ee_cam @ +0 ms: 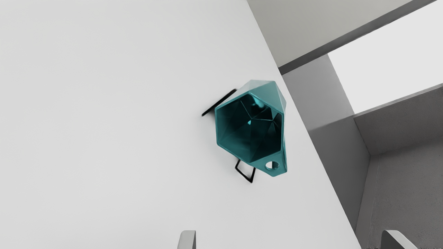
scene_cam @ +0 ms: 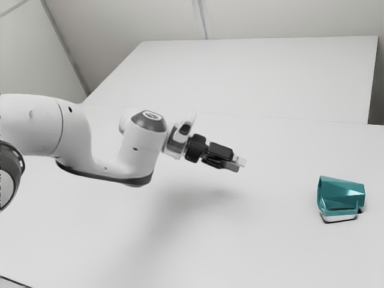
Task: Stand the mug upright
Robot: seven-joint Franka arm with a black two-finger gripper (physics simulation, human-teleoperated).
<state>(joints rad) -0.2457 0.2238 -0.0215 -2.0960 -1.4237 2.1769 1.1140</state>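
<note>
Exterior view: The arm (scene_cam: 135,153) entered from the exterior view's left and extended toward its right, raised over the white table (scene_cam: 282,246). A soft shadow (scene_cam: 192,210) lay on the surface below it. The black gripper (scene_cam: 238,165) was held above the tabletop, its fingertips directed toward the exterior view's right and slightly downward. The teal mug (scene_cam: 342,195) was found farther to the exterior view's right, resting on its side on the table, well apart from the fingertips. Its faceted body lay with the mouth end toward the arm. Beyond the table stood a pale panel (scene_cam: 252,72).

Wrist view: The two fingers (ee_cam: 188,240) stood wide apart, with nothing gripped between them. The mug lay ahead of the fingertips, touching neither, and was not upright. Its six-sided mouth faced the camera, so that the dark, faceted interior could be inspected (a glossy one, with bright glints deep inside). The handle (ee_cam: 281,167), pierced by a round hole, projected from the rim on the side nearer the fingertips. Thin black outlines (ee_cam: 219,102) were noted on the tabletop beside the mug; their nature could not be determined. The mug was near the table's edge, past which grey surfaces (ee_cam: 408,180) were visible.
</note>
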